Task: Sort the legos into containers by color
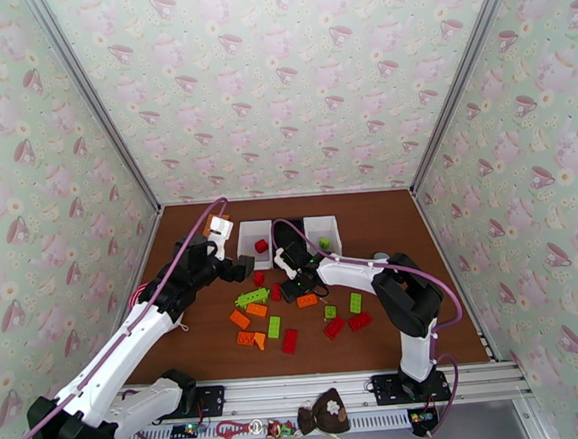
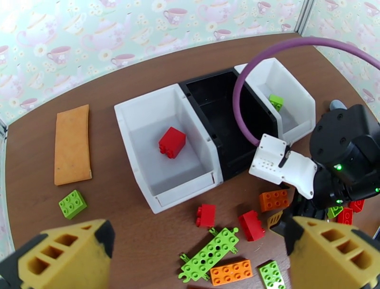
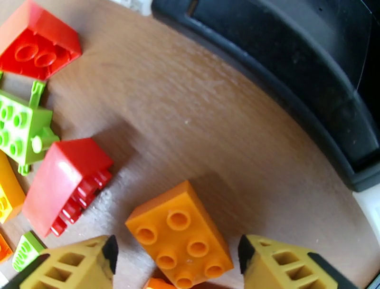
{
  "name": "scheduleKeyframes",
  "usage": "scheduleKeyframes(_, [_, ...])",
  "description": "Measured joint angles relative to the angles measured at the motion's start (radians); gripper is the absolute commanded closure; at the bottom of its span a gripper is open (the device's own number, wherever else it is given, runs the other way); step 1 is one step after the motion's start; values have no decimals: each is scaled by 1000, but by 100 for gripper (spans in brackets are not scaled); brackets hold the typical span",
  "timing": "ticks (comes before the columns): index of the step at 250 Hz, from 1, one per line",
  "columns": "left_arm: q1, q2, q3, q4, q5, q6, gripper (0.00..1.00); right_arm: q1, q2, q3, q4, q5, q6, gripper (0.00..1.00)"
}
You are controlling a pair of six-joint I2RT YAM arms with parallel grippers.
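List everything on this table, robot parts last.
Bins: three, in a row at the back of the table: left white bin, black bin, right white bin.
Binned bricks: two, red in left white bin, green in right white bin.
Loose bricks: many, red, orange, green, in front of bins.
Stray brick: one, green, beside card.
Card: one, orange, left of bins.
Left claw: open, above loose bricks.
Right claw: open, around an orange brick.
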Motion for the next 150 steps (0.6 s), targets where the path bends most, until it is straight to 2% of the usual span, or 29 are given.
scheduleKeyframes(29, [-10,-2,-10,10,14,11,0,0,13,1,10,3,16,48])
scheduleKeyframes(38, [-12,-2,-13,12,19,14,0,0,15,1,11,5,19,54])
scheduleKeyframes(65, [-18,-4,-27,21,37,19,0,0,16,1,19,14,26,57])
scheduleKeyframes(72, [-19,-4,-30,21,40,20,0,0,16,1,22,16,27,63])
scheduleKeyframes(114, [-32,-5,-53,43,66,38,0,0,14,0,28,18,41,66])
scheduleKeyframes(133, [-47,-5,-66,63,73,50,0,0,5,-6,30,18,52,71])
scheduleKeyframes(150, [-60,-5,-74,75,84,61,0,0,-17,-20,34,26,65,69])
